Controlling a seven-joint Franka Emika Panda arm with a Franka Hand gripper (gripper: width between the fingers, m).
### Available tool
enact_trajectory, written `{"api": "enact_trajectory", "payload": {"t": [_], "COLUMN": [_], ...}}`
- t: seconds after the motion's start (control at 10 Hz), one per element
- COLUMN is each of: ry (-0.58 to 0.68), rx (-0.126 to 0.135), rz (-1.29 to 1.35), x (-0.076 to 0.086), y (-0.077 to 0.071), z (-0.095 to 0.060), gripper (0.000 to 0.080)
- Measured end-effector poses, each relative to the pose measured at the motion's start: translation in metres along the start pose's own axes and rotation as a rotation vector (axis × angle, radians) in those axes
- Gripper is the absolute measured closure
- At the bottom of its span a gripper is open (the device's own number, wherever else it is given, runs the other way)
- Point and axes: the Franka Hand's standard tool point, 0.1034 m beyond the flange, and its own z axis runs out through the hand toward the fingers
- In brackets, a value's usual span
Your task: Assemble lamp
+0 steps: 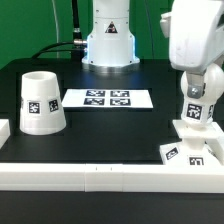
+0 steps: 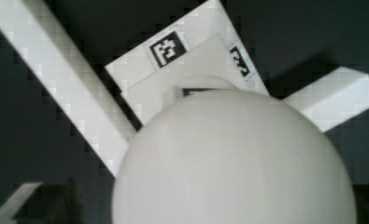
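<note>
The low square base point(image 1: 186, 153) lies at the exterior view's right, close behind the front rail, with its markers point(image 2: 170, 48) on its sides. The bulb point(image 1: 195, 120) stands upright on it. In the wrist view its round white head point(image 2: 234, 150) fills the lower middle of the picture and hides the middle of the base point(image 2: 199, 65). My gripper point(image 1: 196, 106) hangs straight over the bulb with its jaws open to either side of the head. One dark finger point(image 2: 21, 205) shows apart from the bulb point(image 2: 202, 215). The tapered shade point(image 1: 42, 102) stands alone at the exterior view's left.
The marker board point(image 1: 108, 98) lies flat at mid-table. A long white rail point(image 1: 100, 175) runs along the front edge, also visible as the rail point(image 2: 65, 85) beside the base. The robot's pedestal point(image 1: 108, 45) stands at the back. A white block point(image 1: 3, 128) sits at the left edge.
</note>
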Motion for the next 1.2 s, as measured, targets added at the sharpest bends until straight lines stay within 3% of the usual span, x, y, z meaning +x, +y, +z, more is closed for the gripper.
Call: {"api": "enact_trajectory", "payload": {"t": [0.5, 1.0, 1.1, 1.2], "ry": [-0.027, -0.047, -0.047, -0.047], "rx": [-0.012, -0.01, -0.01, -0.01], "rz": [-0.287, -0.595, -0.59, -0.589], "x": [0.005, -0.0027, -0.0032, -0.0037], "y": [-0.004, 0.0004, 0.0007, 0.001], "z": [0.0032, 0.0053, 0.0053, 0.0054], "gripper": [0.01, 0.01, 0.021, 0.021]}}
